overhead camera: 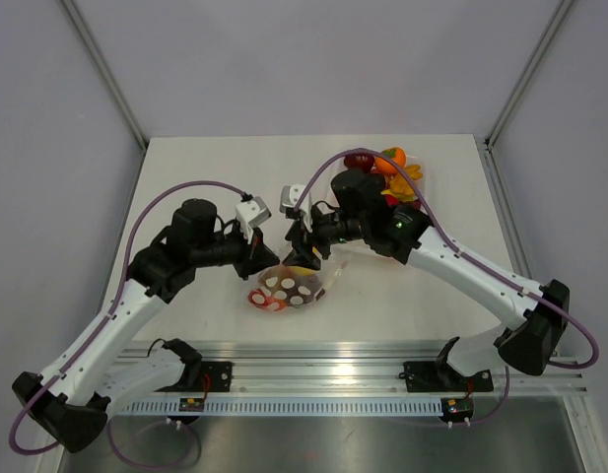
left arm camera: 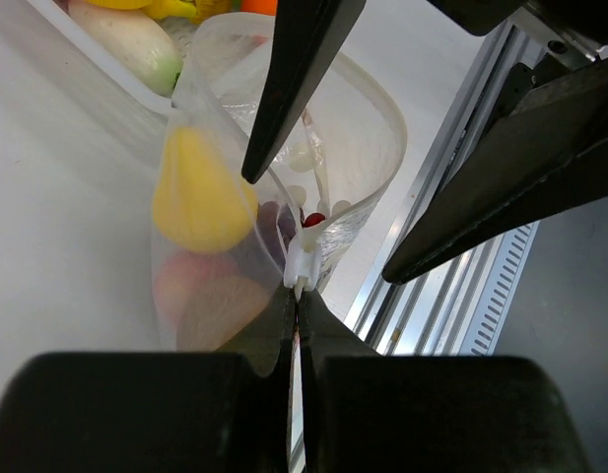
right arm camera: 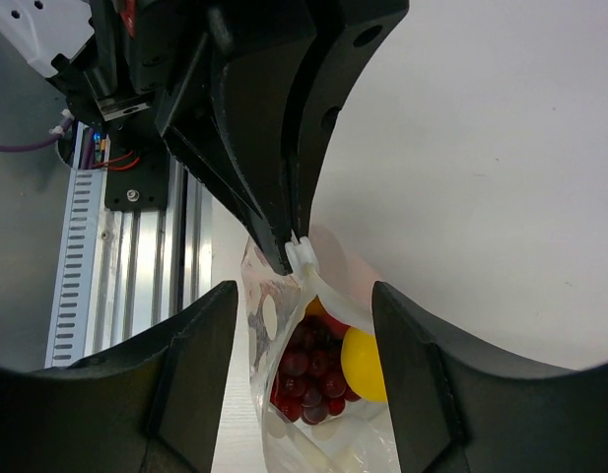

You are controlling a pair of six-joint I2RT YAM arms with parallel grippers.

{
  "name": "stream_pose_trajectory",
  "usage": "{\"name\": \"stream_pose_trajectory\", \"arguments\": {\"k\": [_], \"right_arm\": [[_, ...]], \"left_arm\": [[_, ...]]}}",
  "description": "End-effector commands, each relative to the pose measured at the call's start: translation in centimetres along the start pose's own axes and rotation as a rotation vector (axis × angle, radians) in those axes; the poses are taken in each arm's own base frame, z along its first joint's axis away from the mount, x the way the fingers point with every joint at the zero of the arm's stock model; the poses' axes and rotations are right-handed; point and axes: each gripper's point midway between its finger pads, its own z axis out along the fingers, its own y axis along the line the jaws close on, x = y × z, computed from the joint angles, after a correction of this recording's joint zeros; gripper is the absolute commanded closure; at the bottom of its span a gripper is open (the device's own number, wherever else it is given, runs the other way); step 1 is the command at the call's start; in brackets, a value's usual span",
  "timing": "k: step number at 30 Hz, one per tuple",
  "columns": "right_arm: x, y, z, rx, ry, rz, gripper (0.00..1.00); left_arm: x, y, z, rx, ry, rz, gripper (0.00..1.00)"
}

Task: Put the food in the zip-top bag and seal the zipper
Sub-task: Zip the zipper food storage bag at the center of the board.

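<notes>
One view (right wrist) clearly shows grapes inside the zip-top bag.

Top external looks down from behind; wrist cameras look closely past left gripper and right gripper; all share the zip-top bag between them.

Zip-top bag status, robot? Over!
Left gripper shut on zip-top bag edge. Right gripper open around bag mouth. Food inside, zipper unsealed. Nothing blocking.

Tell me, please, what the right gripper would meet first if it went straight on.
Most likely the zip-top bag, its mouth just ahead of the open right gripper; depth is unclear.
</notes>
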Motion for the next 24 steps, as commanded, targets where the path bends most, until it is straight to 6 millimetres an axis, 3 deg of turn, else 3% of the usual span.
{"name": "stream_pose_trajectory", "arguments": {"k": [1, 7, 11, 18, 24], "right_arm": [[-2.2, 0.6, 0.1, -0.049, -0.055, -0.069, 0.35], [-1.9, 0.3, 1.0, -0.066, -0.042, -0.073, 0.37], [-2.1, 0.6, 1.2, -0.088, -0.054, -0.072, 0.44], [-2.3, 1.2, 1.4, -0.123, -0.072, -0.050, 0.64], [-2.0, 1.3, 1.6, -0.131, -0.064, -0.035, 0.90]], "left_arm": [[-3.5, -0.5, -0.7, 0.012, -0.099, 0.066, 1.00], [-3.3, -0.6, -0.6, 0.017, -0.091, 0.064, 1.00], [-3.1, -0.6, -0.6, 0.017, -0.087, 0.062, 1.00], [-2.9, -0.6, -0.6, 0.018, -0.083, 0.059, 1.00], [-2.9, -0.5, -0.8, 0.006, -0.091, 0.062, 1.00]]}}
